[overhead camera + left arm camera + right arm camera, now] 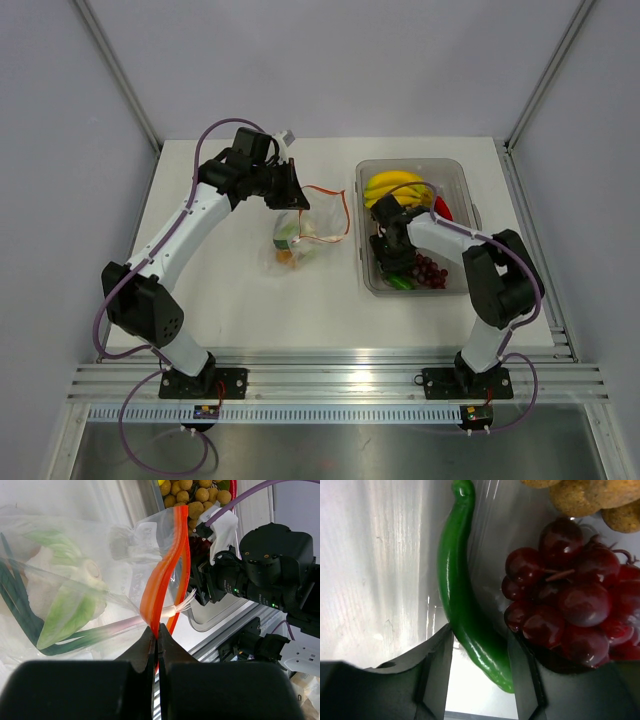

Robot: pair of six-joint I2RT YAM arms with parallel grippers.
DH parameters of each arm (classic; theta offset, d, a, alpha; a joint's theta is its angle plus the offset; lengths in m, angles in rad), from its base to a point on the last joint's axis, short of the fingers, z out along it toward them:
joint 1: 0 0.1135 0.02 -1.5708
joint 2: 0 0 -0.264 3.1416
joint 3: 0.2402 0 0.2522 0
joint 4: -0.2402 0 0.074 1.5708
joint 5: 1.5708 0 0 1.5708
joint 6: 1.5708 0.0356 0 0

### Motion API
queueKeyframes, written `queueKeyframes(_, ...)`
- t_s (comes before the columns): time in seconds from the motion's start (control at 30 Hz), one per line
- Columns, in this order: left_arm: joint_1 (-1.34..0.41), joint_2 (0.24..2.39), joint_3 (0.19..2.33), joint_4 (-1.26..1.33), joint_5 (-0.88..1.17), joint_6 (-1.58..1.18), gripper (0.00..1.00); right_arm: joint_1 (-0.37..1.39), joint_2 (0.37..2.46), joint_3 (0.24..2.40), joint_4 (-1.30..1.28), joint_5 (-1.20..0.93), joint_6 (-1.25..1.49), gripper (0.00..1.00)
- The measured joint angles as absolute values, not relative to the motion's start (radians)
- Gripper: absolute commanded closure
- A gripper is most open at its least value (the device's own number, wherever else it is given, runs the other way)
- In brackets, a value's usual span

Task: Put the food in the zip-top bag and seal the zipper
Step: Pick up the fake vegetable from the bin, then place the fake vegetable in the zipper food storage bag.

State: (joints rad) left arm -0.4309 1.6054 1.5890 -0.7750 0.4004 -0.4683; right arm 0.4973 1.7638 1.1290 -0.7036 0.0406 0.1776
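The zip-top bag (293,243) lies mid-table with green vegetables (65,615) and orange pieces inside. My left gripper (155,630) is shut on the red zipper (161,580) at the bag's mouth and holds that edge up (293,196). My right gripper (392,262) reaches down into the clear tub (368,283). It is open, its fingers either side of a green chilli (465,605) lying on the tub floor; the gripper (480,632) has a gap on its left side. Dark red grapes (570,600) press against its right finger.
Yellow bananas (392,185), a red chilli (443,208) and a brown ball cluster (590,495) also lie in the tub. The tub wall (395,555) rises just left of the right gripper. The right arm (265,575) stands close to the bag's mouth.
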Motion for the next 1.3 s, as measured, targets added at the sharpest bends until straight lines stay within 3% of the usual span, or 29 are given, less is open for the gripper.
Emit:
queueKeyframes(0.07, -0.431, 1.605, 1.589, -0.774, 0.403, -0.468, 1.00, 0.497, 1.774, 1.131, -0.701, 0.041, 0.170, 0.61)
queueKeyframes(0.13, -0.431, 1.605, 1.589, -0.773, 0.407, -0.468, 1.00, 0.497, 1.782, 1.140, -0.689, 0.048, 0.155, 0.78)
queueKeyframes(0.23, -0.431, 1.605, 1.589, -0.772, 0.408, -0.468, 1.00, 0.497, 1.785, 1.147, -0.669, 0.067, 0.147, 0.93)
queueKeyframes(0.43, -0.431, 1.605, 1.589, -0.769, 0.410, -0.468, 1.00, 0.497, 1.749, 1.160, -0.709, 0.068, 0.147, 0.94)
queueKeyframes(0.7, -0.431, 1.605, 1.589, -0.767, 0.421, -0.470, 1.00, 0.497, 1.518, 1.324, -0.814, 0.032, 0.146, 0.92)
queueKeyframes(1.0, -0.437, 1.605, 1.589, -0.757, 0.434, -0.472, 1.00, 0.497, 1.435, 1.420, -0.828, 0.025, 0.173, 1.00)
queueKeyframes(1.3, -0.438, 1.605, 1.589, -0.758, 0.442, -0.472, 1.00, 0.515, 1.303, 1.404, -0.617, -0.011, 0.348, 1.00)
